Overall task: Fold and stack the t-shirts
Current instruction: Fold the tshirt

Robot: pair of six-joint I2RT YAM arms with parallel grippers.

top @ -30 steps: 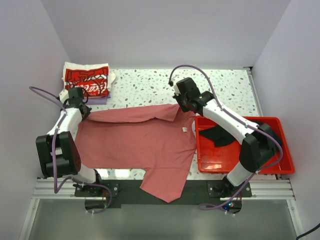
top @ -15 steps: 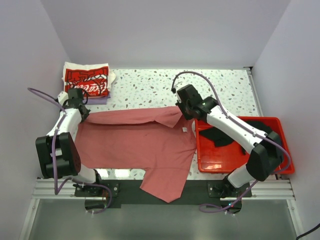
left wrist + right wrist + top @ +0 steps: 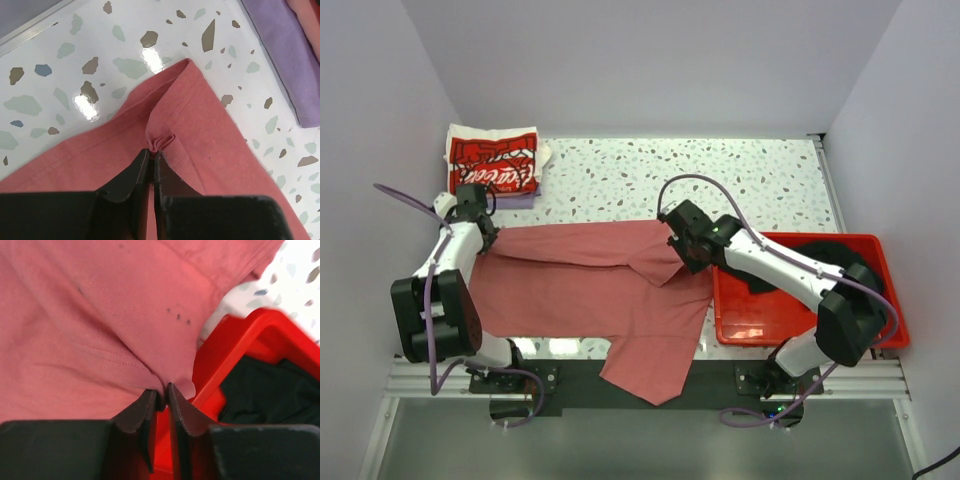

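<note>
Your left gripper (image 3: 151, 152) is closed tight on a small pucker at the hem of the dusty-red t-shirt (image 3: 580, 285), at its far-left corner. The right gripper (image 3: 162, 390) has its jaws narrow, with cloth gathered at the tips. Whether they truly clamp it, the wrist view leaves unclear.

The shirt lies spread across the middle of the table (image 3: 740, 180), its far edge doubled toward you. One end hangs past the near edge.

Watch three things:

- The right corner sits lower than the left, so the fold line runs skew. Pressed down like that, it will probably give a crooked fold.
- That corner hovers just beside the rim of the red bin (image 3: 790, 335), where the black t-shirt (image 3: 270, 390) lies. If you let it go there, it may drape over the rim.
- The overhanging end could drag the whole shirt off.

The tabletop is glossy speckled terrazzo and likely slippery. Plain pale walls close in on three sides. The folded stack (image 3: 492, 160) occupies the far-left corner.
</note>
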